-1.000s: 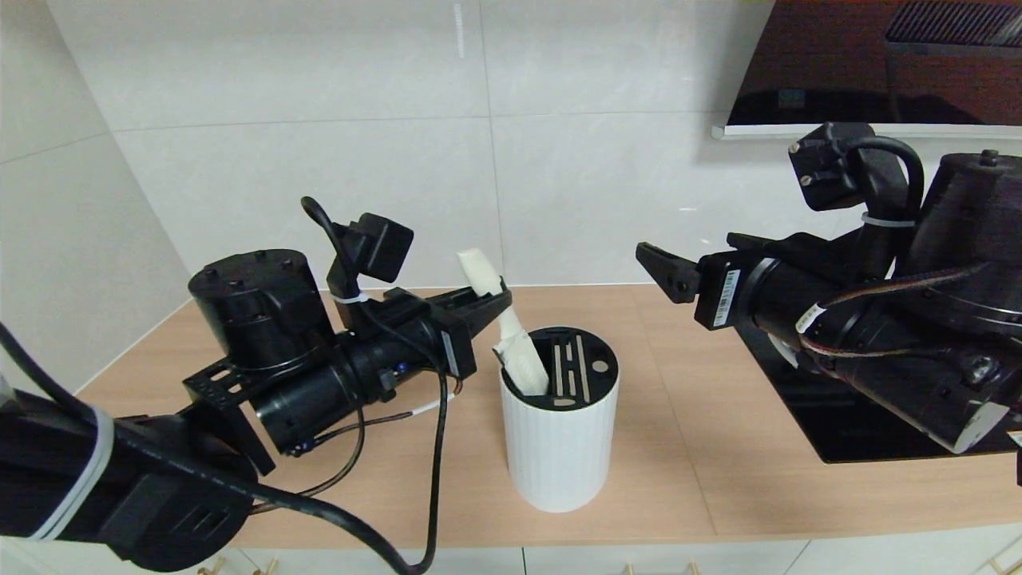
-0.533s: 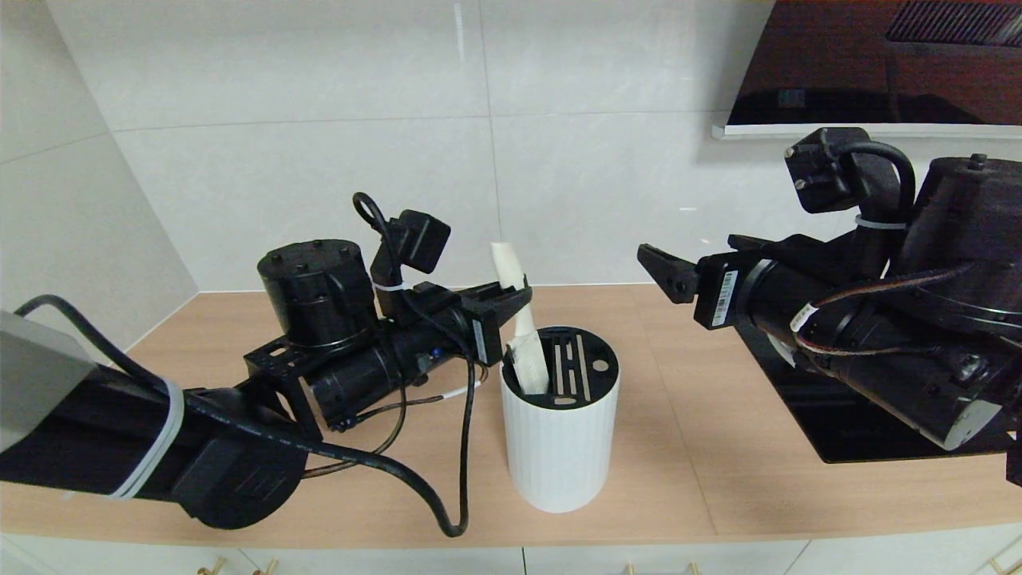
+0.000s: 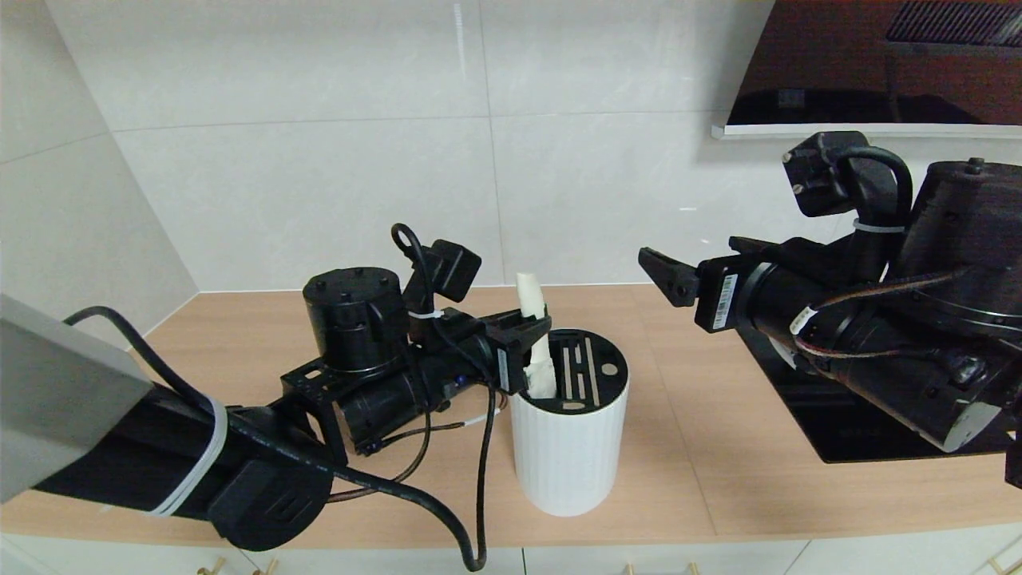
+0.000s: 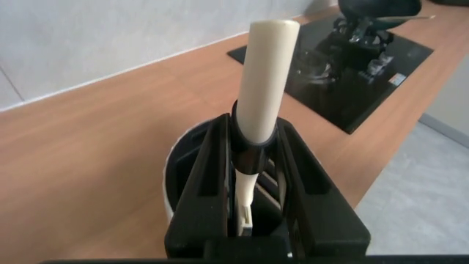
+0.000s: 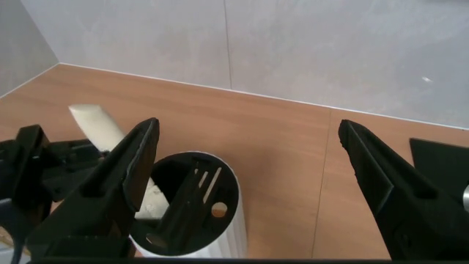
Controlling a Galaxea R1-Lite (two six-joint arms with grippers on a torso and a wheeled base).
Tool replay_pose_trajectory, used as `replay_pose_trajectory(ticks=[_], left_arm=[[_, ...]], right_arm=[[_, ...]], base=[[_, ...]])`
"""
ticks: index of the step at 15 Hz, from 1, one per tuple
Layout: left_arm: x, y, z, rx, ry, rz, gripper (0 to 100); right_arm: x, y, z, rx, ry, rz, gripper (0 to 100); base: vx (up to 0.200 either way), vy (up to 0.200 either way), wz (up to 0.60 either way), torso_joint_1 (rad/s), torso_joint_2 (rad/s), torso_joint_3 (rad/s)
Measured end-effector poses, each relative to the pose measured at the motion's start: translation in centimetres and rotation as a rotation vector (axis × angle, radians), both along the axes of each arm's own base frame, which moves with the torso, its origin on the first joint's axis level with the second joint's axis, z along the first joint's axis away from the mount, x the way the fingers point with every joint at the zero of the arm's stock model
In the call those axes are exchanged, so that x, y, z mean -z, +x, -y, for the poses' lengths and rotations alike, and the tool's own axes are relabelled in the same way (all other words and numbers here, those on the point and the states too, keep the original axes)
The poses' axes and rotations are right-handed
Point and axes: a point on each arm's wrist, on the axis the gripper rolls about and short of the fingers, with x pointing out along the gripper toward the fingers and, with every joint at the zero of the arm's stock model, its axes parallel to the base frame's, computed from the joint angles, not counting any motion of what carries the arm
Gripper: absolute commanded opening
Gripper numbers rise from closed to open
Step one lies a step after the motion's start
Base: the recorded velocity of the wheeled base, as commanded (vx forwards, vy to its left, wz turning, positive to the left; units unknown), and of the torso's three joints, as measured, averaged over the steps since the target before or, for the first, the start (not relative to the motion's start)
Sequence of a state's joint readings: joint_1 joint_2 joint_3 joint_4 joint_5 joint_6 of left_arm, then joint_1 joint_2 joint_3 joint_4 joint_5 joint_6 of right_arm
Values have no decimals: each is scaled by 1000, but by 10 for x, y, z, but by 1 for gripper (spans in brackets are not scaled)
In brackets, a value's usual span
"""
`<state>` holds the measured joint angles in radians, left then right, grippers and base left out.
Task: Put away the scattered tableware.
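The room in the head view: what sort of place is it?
Most likely a home kitchen: a wooden countertop, a black glass cooktop set into it, a tiled wall and a dark range hood above.

Holder point(image 3: 568, 455) is showing a ribbed, matt white wall, plastic by appearance, under a matt black slotted top point(image 3: 611, 390). Handle point(image 3: 530, 297) is presenting smooth, cream, satin. Counter point(image 3: 679, 447) is showing matt wood grain. Cooktop point(image 3: 806, 415) is reflecting as glossy black glass. Wall tiles point(image 3: 319, 176) are gleaming, smooth.
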<state>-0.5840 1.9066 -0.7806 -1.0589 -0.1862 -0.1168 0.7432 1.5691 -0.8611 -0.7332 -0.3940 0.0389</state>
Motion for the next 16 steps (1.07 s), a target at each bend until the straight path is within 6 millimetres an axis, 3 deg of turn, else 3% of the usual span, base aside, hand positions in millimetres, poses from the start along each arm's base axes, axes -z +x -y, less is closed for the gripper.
replay_pose_trajectory(ticks=[1, 2, 12, 16], left_arm=[[1, 0, 0, 0, 2, -3, 0], [3, 1, 1, -1, 6, -7, 100], [9, 1, 2, -20, 22, -17, 100], [-8, -9, -6, -47, -1, 19, 100]], right_arm=[[0, 0, 0, 0, 0, 0, 100], [0, 0, 0, 0, 0, 0, 100], [0, 0, 0, 0, 0, -1, 100], [1, 1, 3, 10, -2, -4, 100]], base=[[0, 0, 0, 0, 0, 0], [0, 0, 0, 0, 0, 0], [0, 0, 0, 0, 0, 0], [0, 0, 0, 0, 0, 0]])
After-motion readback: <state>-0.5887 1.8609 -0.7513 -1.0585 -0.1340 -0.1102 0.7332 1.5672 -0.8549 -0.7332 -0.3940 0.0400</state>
